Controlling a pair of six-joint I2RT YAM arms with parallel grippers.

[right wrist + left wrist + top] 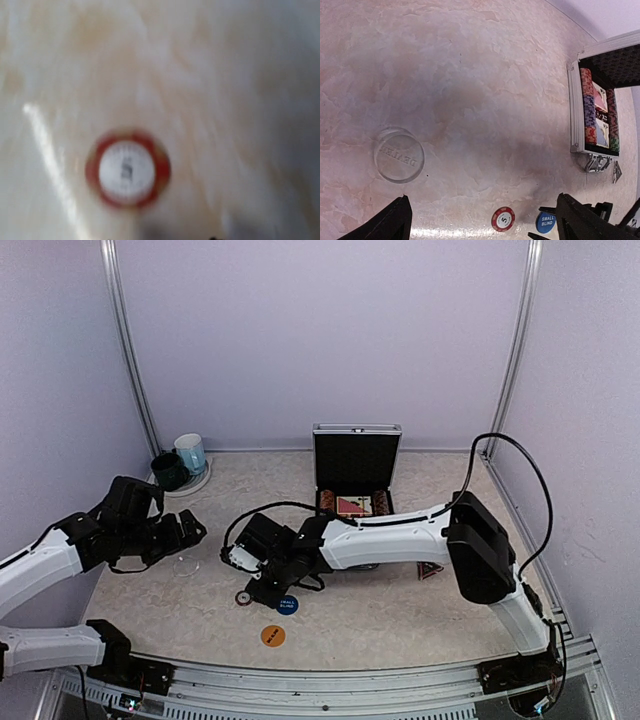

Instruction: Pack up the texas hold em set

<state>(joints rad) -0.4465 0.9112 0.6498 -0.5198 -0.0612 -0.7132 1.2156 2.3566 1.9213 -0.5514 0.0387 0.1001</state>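
Right gripper [262,578] is low over the table [400,615]. Red chip [127,170] lies flat just beside it, toward my left. Its jaws are part open. Left gripper [484,200] is spread wide and empty. Case [356,475] sits open, well apart.

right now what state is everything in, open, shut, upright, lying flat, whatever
case, open, lid upright, chips and cards inside
red chip, lying flat, loose
blue button, lying flat, loose
orange button, lying flat, loose
clear dealer button, lying flat, loose
triangular marker, outside the case
green mug, upright
light blue mug, upright
left fingers, wide open, empty
right fingers, over the red chip, part open
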